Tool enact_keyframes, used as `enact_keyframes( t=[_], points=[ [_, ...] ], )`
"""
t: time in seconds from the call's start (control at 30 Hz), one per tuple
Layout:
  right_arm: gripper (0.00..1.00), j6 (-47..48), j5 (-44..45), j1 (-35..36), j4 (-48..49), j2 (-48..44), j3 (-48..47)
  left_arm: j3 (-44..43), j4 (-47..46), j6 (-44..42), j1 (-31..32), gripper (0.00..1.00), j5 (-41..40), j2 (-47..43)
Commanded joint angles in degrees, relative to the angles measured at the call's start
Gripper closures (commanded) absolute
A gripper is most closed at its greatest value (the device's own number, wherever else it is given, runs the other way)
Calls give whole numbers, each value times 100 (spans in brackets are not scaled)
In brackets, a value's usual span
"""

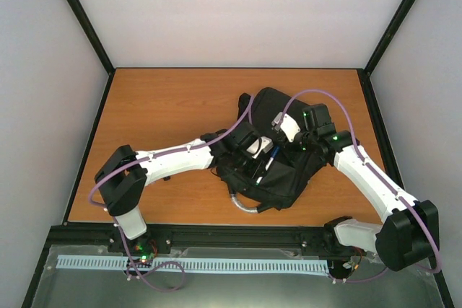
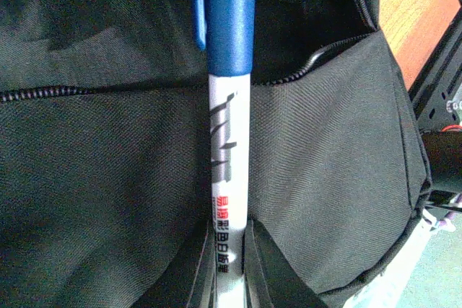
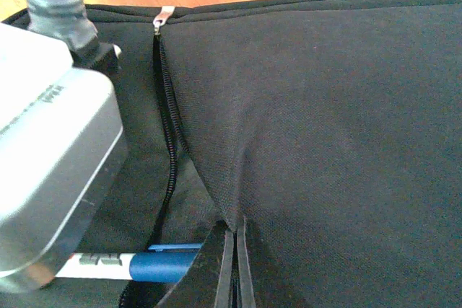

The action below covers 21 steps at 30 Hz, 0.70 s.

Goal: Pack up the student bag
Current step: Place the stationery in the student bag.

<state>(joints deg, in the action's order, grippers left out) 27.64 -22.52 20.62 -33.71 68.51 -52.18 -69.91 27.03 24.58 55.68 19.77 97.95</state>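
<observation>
The student bag [image 1: 283,184] lies flat on the orange-brown worktop [image 1: 166,106], a little right of the middle, with both arms bent in over it; its grey loop handle [image 1: 243,204] sticks out from its near edge toward the arm bases, and a shoulder strap [image 1: 244,102] curls out at its far left corner.

The left hand [image 2: 231,268] comes in from the left and grips a pen [image 2: 229,142] by the lower end of its white barrel, one finger on each side; black and red print runs along the barrel, and the blue cap with its clip points away from the hand. In the left wrist view the capped end passes over a line of zip teeth [image 2: 43,94] and lies above the dark opening beyond it; whether the cap touches the fabric there I cannot tell.

The right hand [image 3: 234,268] reaches in from the right; its fingers are pressed together on a fold of the black fabric, and creases run from the cloth down to the fingertips. Just left of that pinch the open zip [image 3: 167,142] runs up the panel to a pale zip pull [image 3: 164,16] near the bag's edge; in the same view the pen lies across the bottom of the gap, beside the left arm's grey casing [image 3: 50,171].
</observation>
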Motion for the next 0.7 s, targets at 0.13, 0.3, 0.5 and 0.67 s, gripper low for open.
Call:
enact_keyframes(
  t=[0.13, 0.3, 0.5, 0.67],
  points=[
    [97, -1, -496, 3, 356, -204, 2, -190, -22, -30, 0, 99, -122, 209],
    [97, 64, -670, 3, 307, -158, 15, -613, 287, 148, -65, 99, -330, 549],
    [97, 107, -779, -1, 177, 119, -37, -1361, 645, 301, -75, 99, -705, 655],
    [97, 136, -779, 1, 167, 169, -40, -1514, 634, 270, -77, 98, -1152, 392]
  ],
)
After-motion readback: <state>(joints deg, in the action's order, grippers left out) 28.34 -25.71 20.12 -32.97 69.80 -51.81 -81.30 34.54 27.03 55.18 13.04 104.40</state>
